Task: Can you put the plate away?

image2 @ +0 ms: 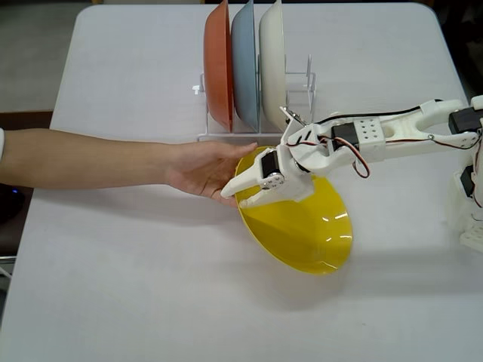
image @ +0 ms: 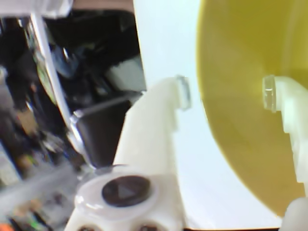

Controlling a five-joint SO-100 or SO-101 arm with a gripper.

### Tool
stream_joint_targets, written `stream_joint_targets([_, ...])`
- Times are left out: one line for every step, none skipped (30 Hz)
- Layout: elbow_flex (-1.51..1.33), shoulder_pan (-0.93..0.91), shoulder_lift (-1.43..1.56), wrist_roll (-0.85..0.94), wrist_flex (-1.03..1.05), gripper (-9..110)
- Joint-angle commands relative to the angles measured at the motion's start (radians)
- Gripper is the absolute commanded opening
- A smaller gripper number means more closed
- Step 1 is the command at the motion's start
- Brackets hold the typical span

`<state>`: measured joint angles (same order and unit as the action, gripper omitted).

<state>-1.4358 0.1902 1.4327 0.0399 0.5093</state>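
Above the white surface (image2: 113, 286), just in front of the wire rack (image2: 302, 90), the plate (image2: 302, 226) is being held tilted, its yellow bowl side facing up and toward the camera in the fixed view, far rim lifted. A person's hand (image2: 204, 167) is reaching in from the left of that view w/ the forearm held above the surface, fingers touching or cupping the plate's raised left edge. The claw (image2: 235, 194) is coming in from the right on the white arm, sitting over the plate's upper left rim, right next to the hand.

In the wrist view the claw (image: 226, 94) is showing 2 white fingers w/ a clear gap between them; the plate (image: 236, 72) edge is running through that gap, one finger on the white-surface side, the other over the yellow inside. The jaws are standing partly apart, approx. straddling the rim. Can't tell whether the pads are actually pressing on it.

The rack is holding 3 other plates upright on edge, side by side: orange plate (image2: 217, 64) at left, blue-grey plate (image2: 244, 64) in the middle, cream-white plate (image2: 272, 64) at right. To the right of the cream one, rack slots are showing bare wire. The yellow plate is held up outside the rack, near its front rail.
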Motion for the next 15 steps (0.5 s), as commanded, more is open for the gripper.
stream_joint_targets([0.106,0.018,-0.017,-0.049,0.006,15])
stream_joint_targets([0.121,0.018,-0.031,-0.061,0.009,14])
stream_joint_targets([0.133,0.017,-0.041,-0.086,0.014,12])
stream_joint_targets([0.143,0.015,-0.051,-0.109,0.014,9])
stream_joint_targets([0.152,0.015,-0.055,-0.121,0.014,5])
stream_joint_targets([0.16,0.014,-0.057,-0.132,0.014,0])
stream_joint_targets([0.169,0.012,-0.055,-0.141,0.025,0])
stream_joint_targets([0.181,0.011,-0.052,-0.144,0.043,0])
stream_joint_targets([0.198,0.009,-0.043,-0.14,0.061,0])
stream_joint_targets([0.215,0.009,-0.032,-0.135,0.083,0])
stream_joint_targets([0.233,0.008,-0.018,-0.132,0.11,0])
stream_joint_targets([0.25,0.005,-0.002,-0.12,0.133,0])
stream_joint_targets([0.265,0.003,0.018,-0.106,0.153,0])
stream_joint_targets([0.275,0.002,0.043,-0.089,0.166,0])
stream_joint_targets([0.278,0.0,0.074,-0.067,0.175,0])
